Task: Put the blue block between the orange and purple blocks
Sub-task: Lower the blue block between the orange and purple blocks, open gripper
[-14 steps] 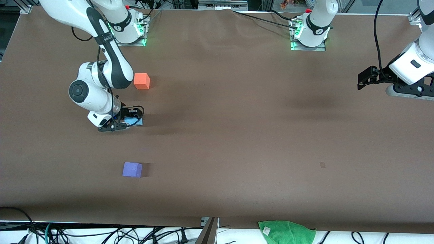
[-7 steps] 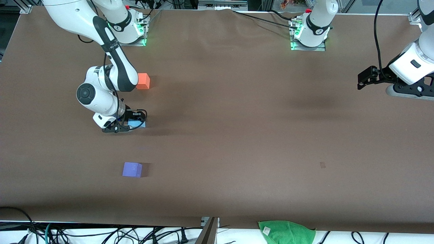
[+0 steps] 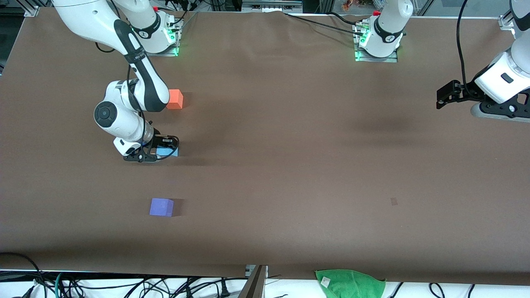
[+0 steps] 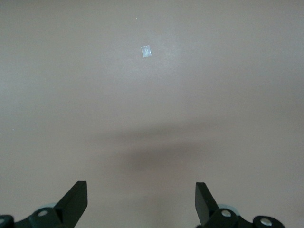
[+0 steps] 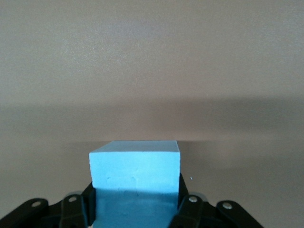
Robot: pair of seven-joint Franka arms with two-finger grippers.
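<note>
The right gripper (image 3: 162,151) grips the small sky-blue matte cube (image 3: 167,152) between the orange cube (image 3: 175,99) and violet-purple cube (image 3: 161,207); the left gripper (image 4: 141,202) waits open and empty

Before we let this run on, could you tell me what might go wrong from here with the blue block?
The right gripper is shut on the blue block, between the orange block and the purple block. The block sticks out past the fingers in the right wrist view, so it might tilt on release. The right arm's forearm hides part of the orange block and could brush it. The left gripper waits open.
</note>
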